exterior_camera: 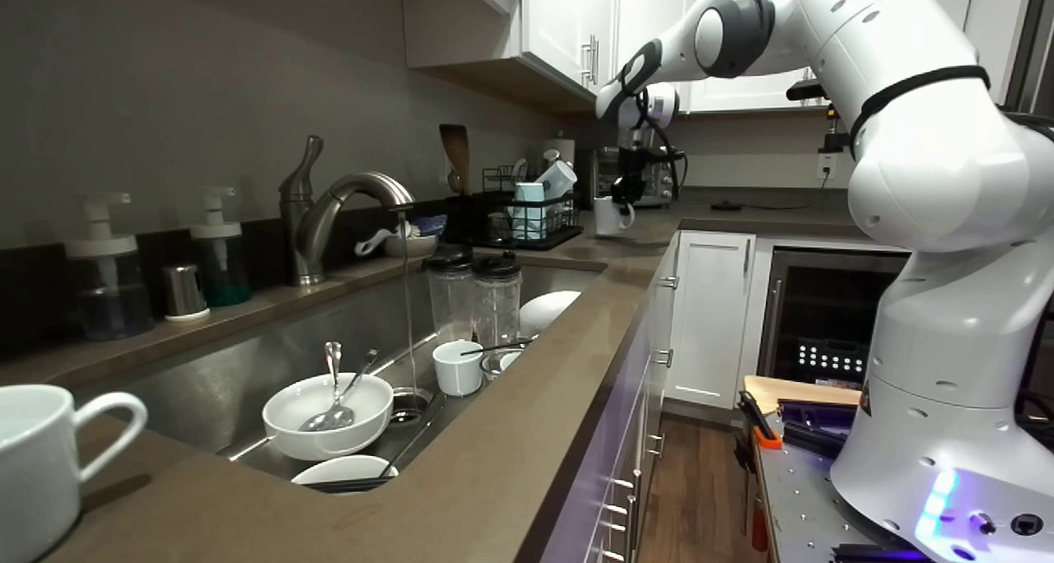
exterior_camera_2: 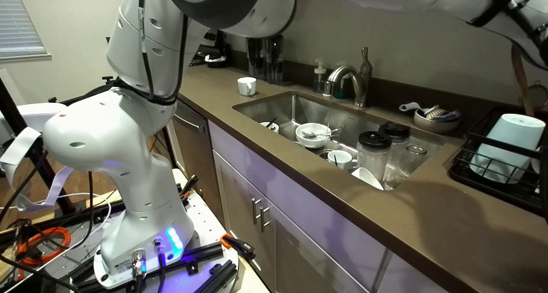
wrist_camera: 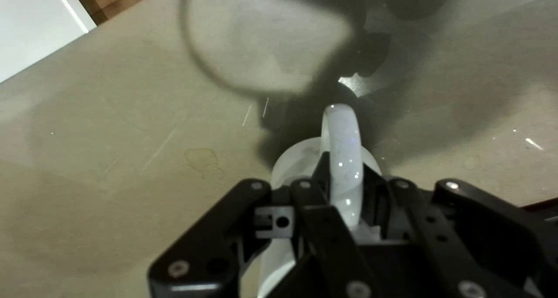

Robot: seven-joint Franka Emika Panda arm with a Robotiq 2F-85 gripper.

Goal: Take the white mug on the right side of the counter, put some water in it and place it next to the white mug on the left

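Past one end of the sink (exterior_camera: 206,390), the gripper (wrist_camera: 346,176) pinches the white mug (exterior_camera: 609,217) by its handle (wrist_camera: 343,137), presumably so nothing blocks the running water (exterior_camera: 409,316) during filling.

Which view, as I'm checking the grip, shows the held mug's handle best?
The wrist view: the handle shows large and close, pinched in the gripper. An exterior view shows it small, on the white mug; no further view shows it.
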